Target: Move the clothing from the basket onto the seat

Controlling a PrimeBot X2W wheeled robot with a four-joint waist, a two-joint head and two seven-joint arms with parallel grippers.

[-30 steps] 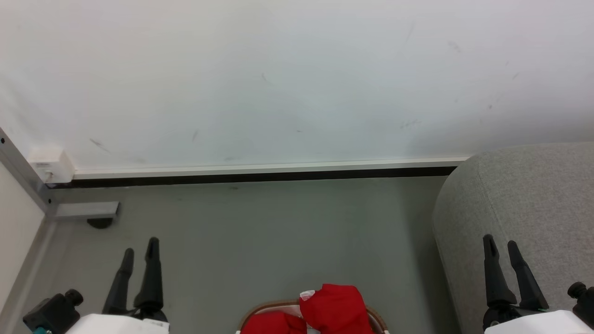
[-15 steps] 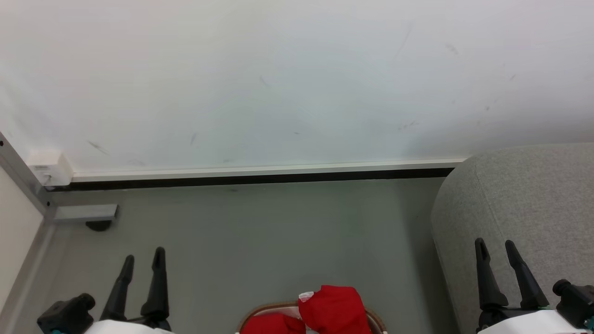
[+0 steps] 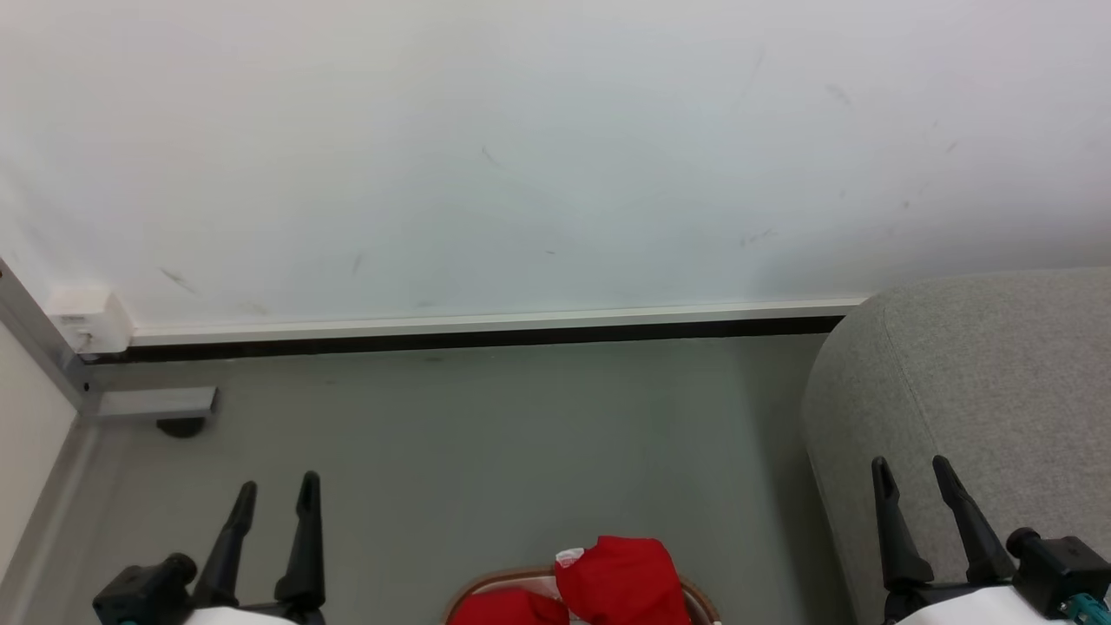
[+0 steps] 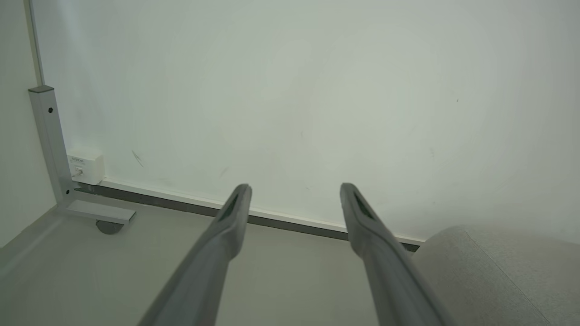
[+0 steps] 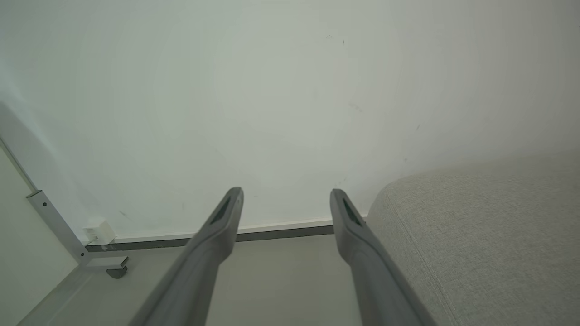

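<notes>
Not begun: the clothing (image 3: 621, 577) fills the basket (image 3: 499, 575); the seat (image 3: 981, 373) is bare; left gripper (image 3: 279, 482) and right gripper (image 3: 910, 462) jaws wide, empty.

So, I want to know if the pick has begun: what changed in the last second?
Both grippers drew inward. The left gripper slid lower and toward the middle of the head view, and the right gripper did the same from its side, both nearing the basket. Both stayed open and nothing was taken hold of. The camera drifted slightly. The clothing lies in the basket as before, and the seat is unchanged.
</notes>
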